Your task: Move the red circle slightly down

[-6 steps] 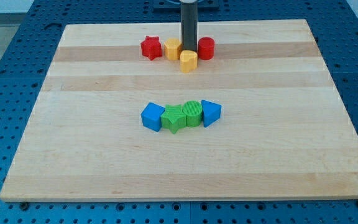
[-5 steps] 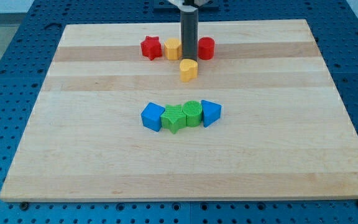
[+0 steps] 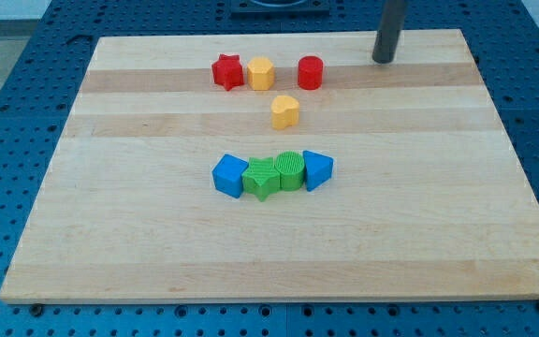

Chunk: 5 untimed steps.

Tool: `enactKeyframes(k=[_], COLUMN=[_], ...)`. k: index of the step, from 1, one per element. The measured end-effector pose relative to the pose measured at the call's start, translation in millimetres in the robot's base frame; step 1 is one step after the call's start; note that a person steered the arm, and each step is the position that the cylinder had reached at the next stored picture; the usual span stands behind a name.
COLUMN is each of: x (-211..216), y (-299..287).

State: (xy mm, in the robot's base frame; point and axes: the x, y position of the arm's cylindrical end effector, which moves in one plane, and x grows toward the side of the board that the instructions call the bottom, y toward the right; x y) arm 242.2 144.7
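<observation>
Near the top edge of the wooden board (image 3: pixel 494 187) the red circle (image 3: pixel 311 72) is being shown, standing free, with my tip (image 3: pixel 383 60) kept well apart to its right, touching no block. Left of the circle a yellow block (image 3: pixel 261 72) and a red star (image 3: pixel 227 71) are being seen, another yellow block (image 3: pixel 285 111) below-left, and a blue-and-green row (image 3: pixel 272 173) farther below

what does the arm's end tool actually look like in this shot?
Only a straight, dark grey cylindrical rod shows, plain and smooth, with no visible markings, cables or hand. It is cut off by the view's top edge, so the arm above is out of view. My tip is a flat blunt end on the pale wooden board.
</observation>
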Motion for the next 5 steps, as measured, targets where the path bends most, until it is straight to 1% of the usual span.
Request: enactKeyframes(k=[1,2,3,4,5], x=[-5,7,33,61,71], y=[-52,-95,-121,-123,-123])
